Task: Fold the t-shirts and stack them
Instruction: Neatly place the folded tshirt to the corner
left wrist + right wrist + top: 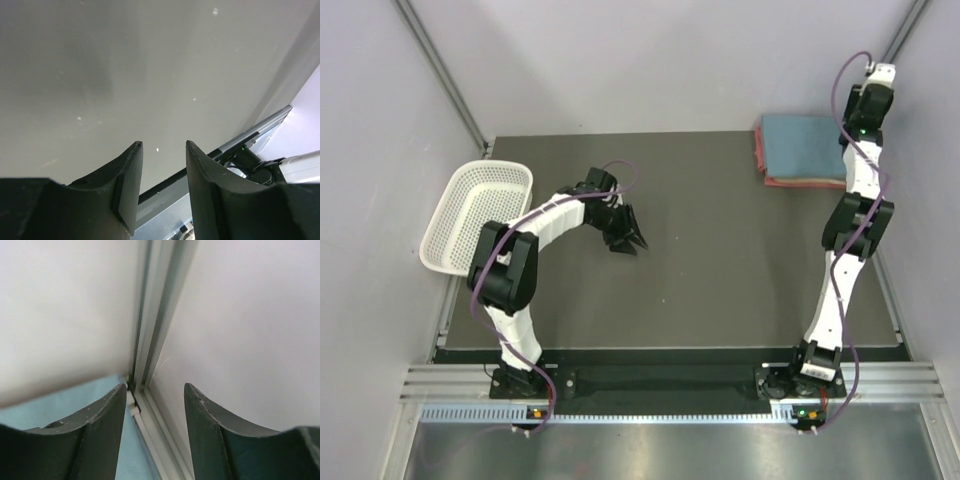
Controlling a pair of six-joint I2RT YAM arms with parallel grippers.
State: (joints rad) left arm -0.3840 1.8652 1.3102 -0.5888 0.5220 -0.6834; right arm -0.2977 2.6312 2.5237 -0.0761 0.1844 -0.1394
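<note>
A folded blue-grey t-shirt (802, 145) lies on top of a stack in the table's back right corner. A pink-red t-shirt's edge (800, 183) shows under it. My right gripper (155, 387) is open and empty at the stack's right side, facing the corner post of the walls. A patch of the blue-grey t-shirt (60, 407) shows past its left finger. In the top view the right wrist (868, 100) hides those fingers. Over bare table left of centre, my left gripper (628, 238) hangs open, nothing between its fingers (162, 145).
A white mesh basket (480, 215) hangs over the table's left edge, close to the left arm's elbow. Walls close in the back and both sides. A metal rail (670, 385) runs along the near edge.
</note>
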